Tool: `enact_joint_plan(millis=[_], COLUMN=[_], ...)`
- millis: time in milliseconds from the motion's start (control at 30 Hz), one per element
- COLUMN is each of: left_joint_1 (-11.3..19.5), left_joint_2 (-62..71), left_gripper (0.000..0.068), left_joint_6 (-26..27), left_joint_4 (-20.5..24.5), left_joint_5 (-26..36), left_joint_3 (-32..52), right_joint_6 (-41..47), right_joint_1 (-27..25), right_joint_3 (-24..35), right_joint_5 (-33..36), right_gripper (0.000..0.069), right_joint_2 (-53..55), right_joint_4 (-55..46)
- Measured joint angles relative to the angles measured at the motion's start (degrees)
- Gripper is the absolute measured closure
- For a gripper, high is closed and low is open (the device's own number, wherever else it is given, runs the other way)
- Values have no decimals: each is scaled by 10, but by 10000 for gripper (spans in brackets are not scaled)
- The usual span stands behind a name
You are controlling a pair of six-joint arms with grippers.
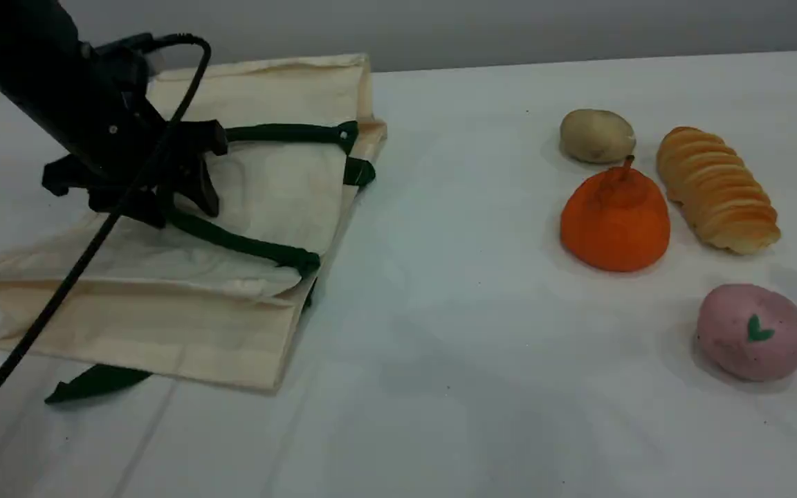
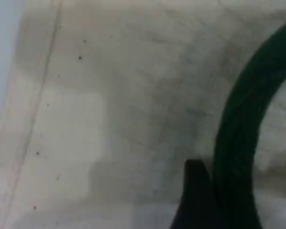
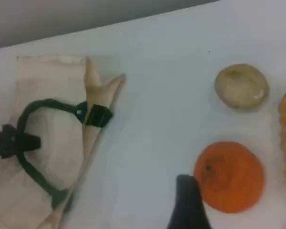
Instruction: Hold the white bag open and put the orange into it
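- Scene view: the white bag (image 1: 184, 304) is lying flat at the table's left, its mouth facing right. The left gripper (image 1: 156, 190) is hovering over the bag's upper rope handle (image 1: 232, 238), jaws standing apart and clamping nothing.
- Left wrist view: one dark fingertip (image 2: 195, 200) is sitting just beside the green handle (image 2: 238, 138), low over the canvas; whether it is touching the rope cannot be told.
- Right wrist view: the right gripper's (image 3: 188, 205) fingertip is showing just left of the orange (image 3: 229, 176), above the table; its jaws are spread wide and holding nothing.
- The orange (image 1: 615, 221) is resting on the table well apart from the bag, between a potato (image 1: 596, 135), a bread loaf (image 1: 717, 188) and a pink ball (image 1: 753, 332).
- Step in hand, as judged: approaching the handle to open the bag. The next move is calling for closing on the rope and lifting, so the mouth gapes.
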Motion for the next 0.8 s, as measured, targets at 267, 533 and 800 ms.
enact_joint_plan(millis=[267,533,800], left_joint_1=[0,0,0], left_joint_2=[9,3,-92], left_gripper=[384,615,615], left_joint_6=[0,-1,24], left_joint_4=[4,-2,2], left_joint_5=[-22,-29,65], left_joint_3=[0,1,2], right_joint_6=[0,0,0], right_joint_1=[0,0,0], right_joint_3=[0,0,0], right_joint_5=[-3,-4,-3], right_gripper=[214,214,214], right_joint_2=[0,0,15], right_joint_4=[0,0,0])
